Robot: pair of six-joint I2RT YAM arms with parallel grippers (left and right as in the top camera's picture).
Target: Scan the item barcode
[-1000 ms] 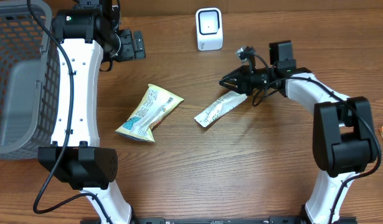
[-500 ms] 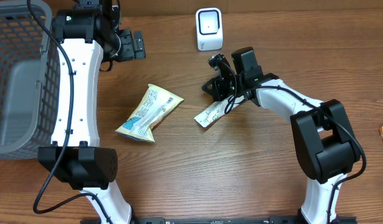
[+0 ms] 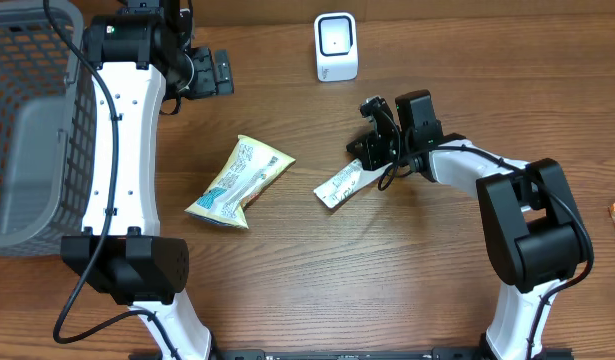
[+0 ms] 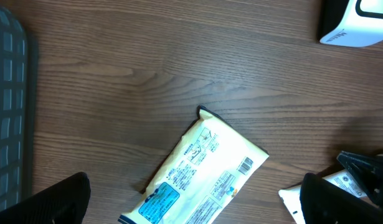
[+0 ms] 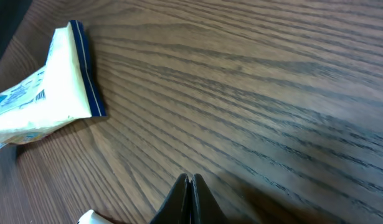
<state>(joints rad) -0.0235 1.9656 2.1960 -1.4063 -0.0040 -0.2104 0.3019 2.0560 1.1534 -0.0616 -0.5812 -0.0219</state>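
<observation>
Overhead: closed right tool beside sachet

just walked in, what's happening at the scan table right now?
The right gripper is shut at the upper end of the slim white packet, which lies on the table below the scanner. Whether it actually pinches the packet isn't clear. The left gripper hangs open, holding nothing. The yellow snack bag lies untouched mid-table.
</observation>
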